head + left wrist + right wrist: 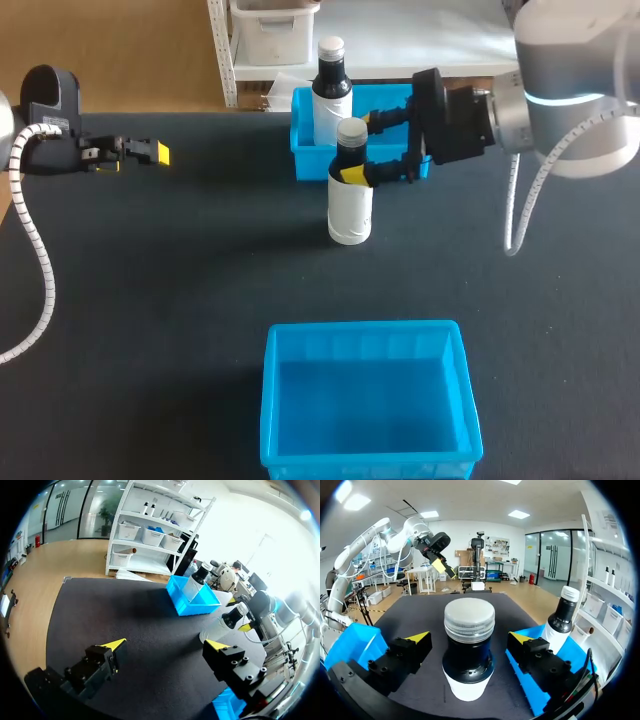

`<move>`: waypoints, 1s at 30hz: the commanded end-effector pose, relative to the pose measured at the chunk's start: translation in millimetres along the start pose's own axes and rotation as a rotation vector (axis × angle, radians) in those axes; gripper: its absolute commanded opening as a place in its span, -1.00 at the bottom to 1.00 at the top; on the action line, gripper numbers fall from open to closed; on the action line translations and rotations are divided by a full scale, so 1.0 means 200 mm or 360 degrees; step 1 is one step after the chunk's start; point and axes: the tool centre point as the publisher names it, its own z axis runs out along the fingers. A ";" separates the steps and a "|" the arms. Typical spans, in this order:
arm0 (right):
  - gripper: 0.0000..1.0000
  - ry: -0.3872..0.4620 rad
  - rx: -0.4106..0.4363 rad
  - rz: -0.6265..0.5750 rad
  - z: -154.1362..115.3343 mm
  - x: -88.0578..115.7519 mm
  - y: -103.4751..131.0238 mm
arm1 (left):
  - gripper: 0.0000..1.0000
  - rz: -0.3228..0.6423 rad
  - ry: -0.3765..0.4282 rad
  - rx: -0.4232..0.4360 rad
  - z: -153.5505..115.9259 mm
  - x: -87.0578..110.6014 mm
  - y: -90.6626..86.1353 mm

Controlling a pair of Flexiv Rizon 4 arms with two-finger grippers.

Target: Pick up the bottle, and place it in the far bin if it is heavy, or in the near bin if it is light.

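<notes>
The bottle (pixel 350 205), with a white body, dark neck and pale cap, stands upright on the dark surface (pixel 180 280) near its middle. It is just in front of the far bin (pixel 310 160) and well apart from the near bin (pixel 365 327).

The right claw (pixel 365 147) comes in from the right side and sits level with the bottle's neck, one yellow-tipped finger on either side of it. In the right wrist view the fingers (pixel 417 639) are spread, with a gap showing between each tip and the dark neck. The claw brackets the bottle without clamping it.

The far bin is blue and holds a second bottle (pixel 332 90), also upright, with a dark neck and light cap. The near bin is blue too, and only its bare inside shows.

The left claw (pixel 150 152) hangs above the left part of the surface, well away from both bins and the bottle. In its own wrist view its fingers (pixel 115 644) are wide apart with nothing between them but dark surface. The bottle and the far bin lie ahead of it.
</notes>
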 end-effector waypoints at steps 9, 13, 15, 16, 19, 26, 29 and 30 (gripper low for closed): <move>1.00 0.0001 -0.0008 -0.0008 0.03 0.00 -0.04 | 1.00 0.0000 0.0000 0.0000 0.00 0.00 0.00; 1.00 -0.0005 -0.0010 -0.0008 0.03 -0.01 -0.03 | 1.00 0.0000 0.0000 0.0000 0.00 0.00 0.00; 1.00 -0.0007 -0.0015 -0.0008 0.03 -0.01 -0.03 | 1.00 0.0000 0.0000 0.0000 0.00 0.00 0.00; 1.00 -0.0007 -0.0018 -0.0007 0.03 -0.01 -0.02 | 1.00 0.0000 0.0000 0.0000 0.00 0.00 0.00; 0.87 -0.0010 -0.0023 -0.0005 0.04 -0.01 -0.02 | 1.00 0.0000 0.0000 0.0000 0.00 0.00 0.00; 0.73 -0.0017 -0.0026 -0.0006 0.03 -0.02 -0.02 | 1.00 0.0000 0.0000 0.0000 0.00 0.00 0.00; 0.52 -0.0019 -0.0024 -0.0009 0.03 -0.02 -0.02 | 1.00 0.0000 0.0000 0.0000 0.00 0.00 0.00; 0.48 -0.0020 -0.0024 -0.0009 0.03 -0.02 -0.02 | 1.00 0.0000 0.0000 0.0000 0.00 0.00 0.00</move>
